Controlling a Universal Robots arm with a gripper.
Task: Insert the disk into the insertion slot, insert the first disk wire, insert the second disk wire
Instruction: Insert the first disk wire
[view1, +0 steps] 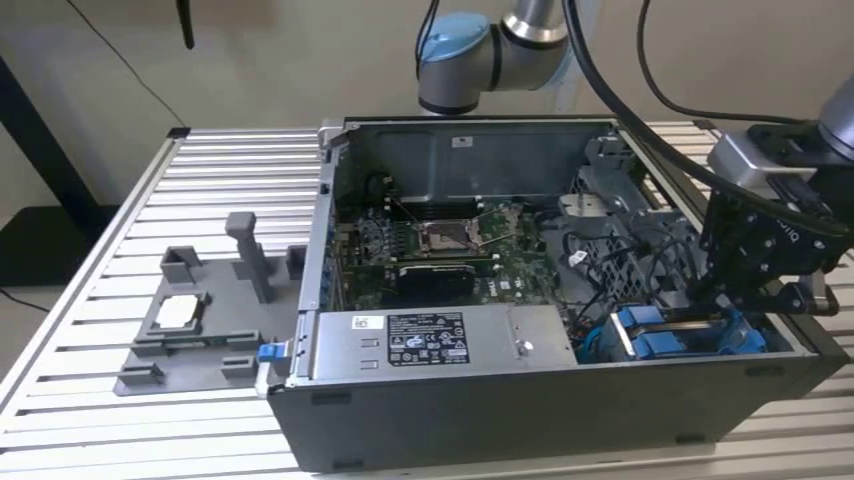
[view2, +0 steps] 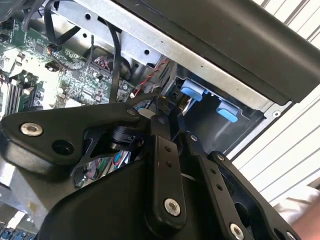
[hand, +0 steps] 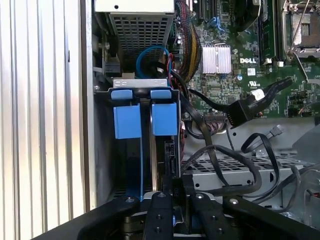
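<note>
- The hand (view1: 718, 300) is low inside the case (view1: 534, 420), in the corner on the exterior view's right.
- Its two fingers (hand: 159, 207) are pulled close together. In both wrist views the tips look shut.
- I cannot tell if something small is pinched between the tips.
- The hand (hand: 172, 184) hangs right over one end of the slot (hand: 127, 120).
- The slot is a dark metal box with blue rails. In the exterior view its blue parts (view1: 654, 332) sit just under the hand.
- In the second wrist view the hand (view2: 162, 105) points at the slot (view2: 192, 91), which sits tight against the case wall.
- I cannot tell if the disk is inside the slot.
- Black wires (hand: 240, 150) loop just beside the slot. One has a black plug (hand: 241, 111) lying loose over the green board (hand: 225, 80).
- A thin blue wire (hand: 150, 50) curls near the far end of the slot.
- A silver power box (view1: 427, 345) with a label sits next to the slot, along the front wall of the case.
- The green board (view1: 441, 250) lies flat in the middle of the case.
- The case is open on top and rests on a ribbed metal table (view1: 240, 150).
- A grey tray (view1: 200, 350) sits on the table outside the case, on the exterior view's left, well apart from the hand.
- The arm (view1: 481, 50) reaches in from the exterior view's right.
</note>
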